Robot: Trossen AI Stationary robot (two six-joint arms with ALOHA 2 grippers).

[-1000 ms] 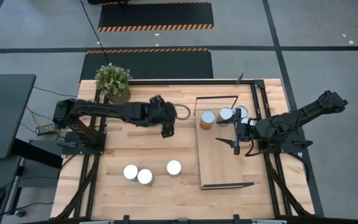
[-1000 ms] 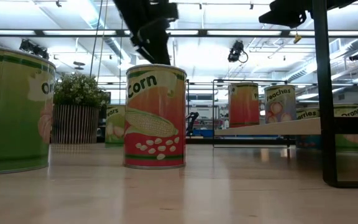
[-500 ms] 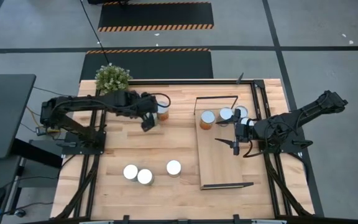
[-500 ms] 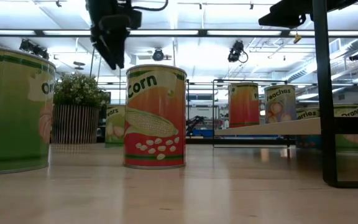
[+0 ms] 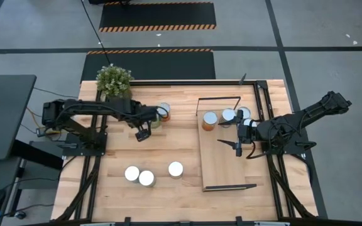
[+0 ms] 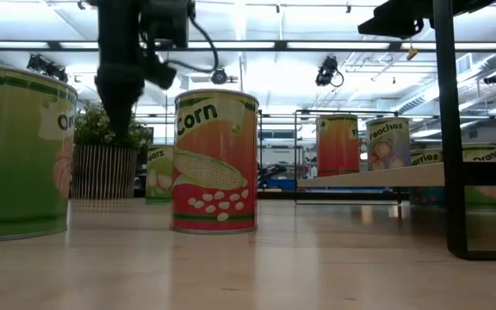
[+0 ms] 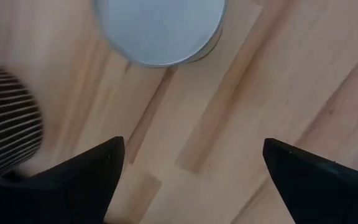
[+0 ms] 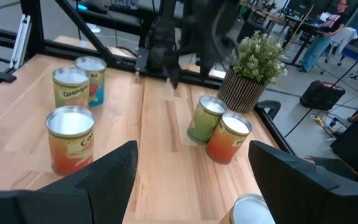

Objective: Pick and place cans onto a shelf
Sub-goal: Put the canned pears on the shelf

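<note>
You are looking down at a light-wood surface point(image 5: 118, 188) that is carrying everything in this entry. On its right half the shelf point(image 5: 222, 160) is lying as a long pale board with a thin black frame at each end. The left arm is reaching across the far left part of the surface; the right arm is coming in from the right edge, over the shelf's side.

A potted plant point(image 5: 114, 82) is standing at the far left corner. Just beside it, two cans are standing together on the surface, and the left tool point(image 5: 142, 133) is hovering near them, on their near side, fingers spread wide and gripping nothing. In the left wrist view one can's silver top point(image 7: 159, 28) is showing ahead of the two parted fingers point(image 7: 82, 180), not between them.

Three cans are standing upright near the front edge: two touching point(image 5: 139, 175) and a third point(image 5: 176, 169) a little apart to their right. Four more point(image 5: 226, 117) are clustered at the shelf's far end. The right tool point(image 5: 238, 143) is hanging over the shelf, near that cluster, fingers apart and empty.

In the low view the corn can point(image 6: 215, 161) is standing closest to centre.
</note>
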